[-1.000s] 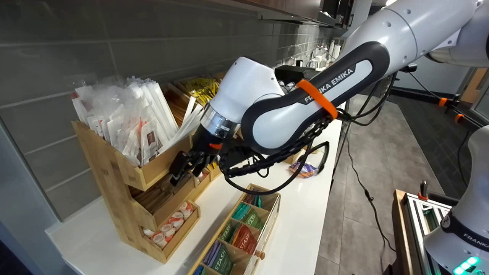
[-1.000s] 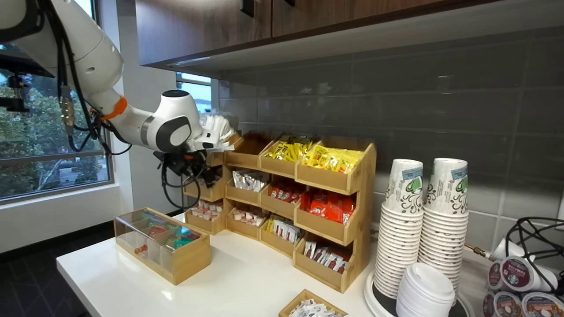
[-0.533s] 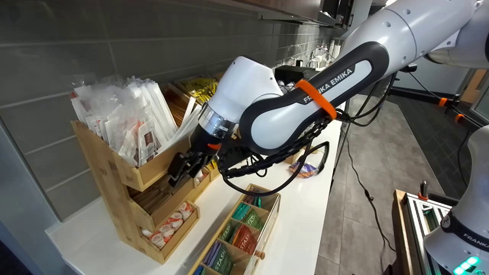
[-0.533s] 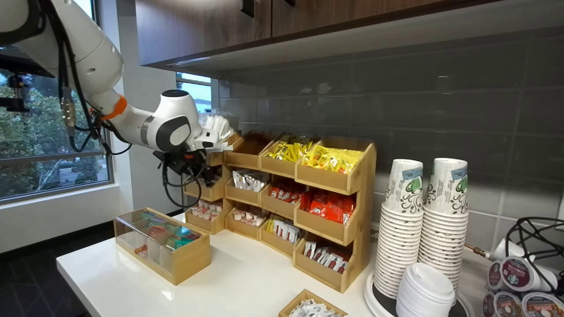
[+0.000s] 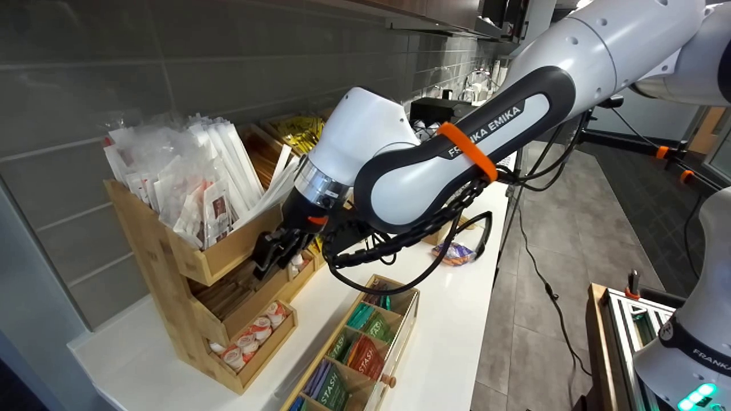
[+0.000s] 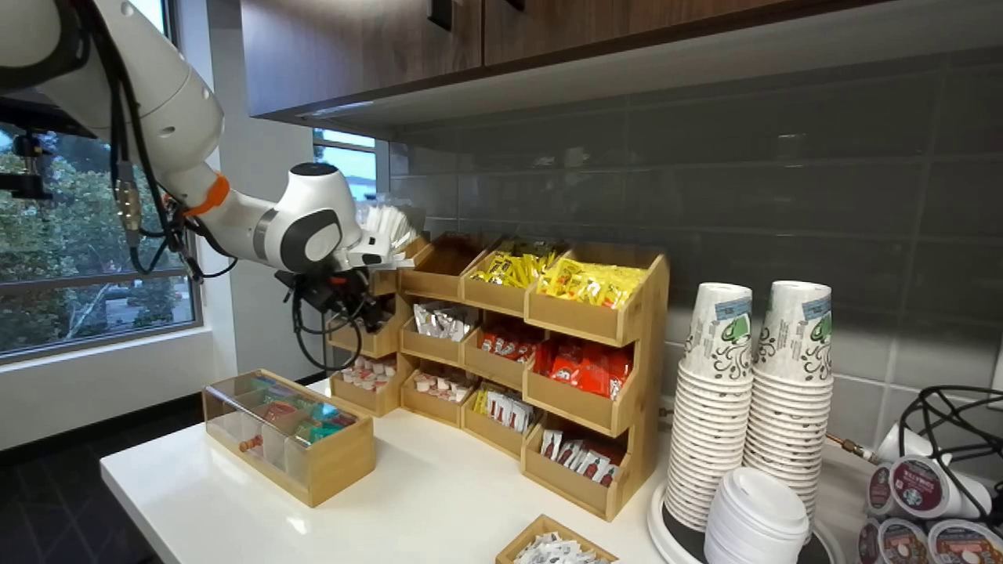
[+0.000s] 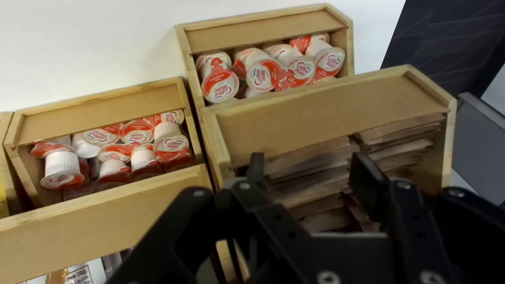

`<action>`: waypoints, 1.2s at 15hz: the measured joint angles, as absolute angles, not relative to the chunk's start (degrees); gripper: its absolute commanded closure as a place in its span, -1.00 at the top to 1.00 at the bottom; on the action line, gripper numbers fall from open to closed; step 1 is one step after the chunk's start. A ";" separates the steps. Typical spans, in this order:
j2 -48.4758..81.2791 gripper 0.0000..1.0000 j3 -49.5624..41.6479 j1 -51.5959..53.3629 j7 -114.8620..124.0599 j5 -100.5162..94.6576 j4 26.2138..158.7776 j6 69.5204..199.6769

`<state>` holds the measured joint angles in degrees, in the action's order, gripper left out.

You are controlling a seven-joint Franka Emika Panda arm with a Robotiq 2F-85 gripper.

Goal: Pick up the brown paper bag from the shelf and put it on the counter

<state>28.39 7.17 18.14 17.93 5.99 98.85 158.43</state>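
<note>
Holding our black gripper [image 7: 307, 167] with fingers [image 7: 367, 181] parted, we face flat brown paper bags [image 7: 311, 183] inside the tiered light-wood rack [image 5: 165, 279]. Presumably that gap suits straddling one.

I see two stacks of paper cups [image 6: 711, 427] in an exterior view, with white lids [image 6: 756, 517] just beside them. In both exterior views, a divided wooden box [image 6: 342, 462] holds coloured packets [image 5: 365, 358].
</note>
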 measured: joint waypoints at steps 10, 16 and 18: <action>29.21 0.12 6.44 18.14 18.85 6.01 97.62 158.43; 30.16 0.16 6.17 18.19 21.68 6.42 96.54 159.14; 30.54 0.13 6.17 18.19 22.55 6.73 96.24 159.96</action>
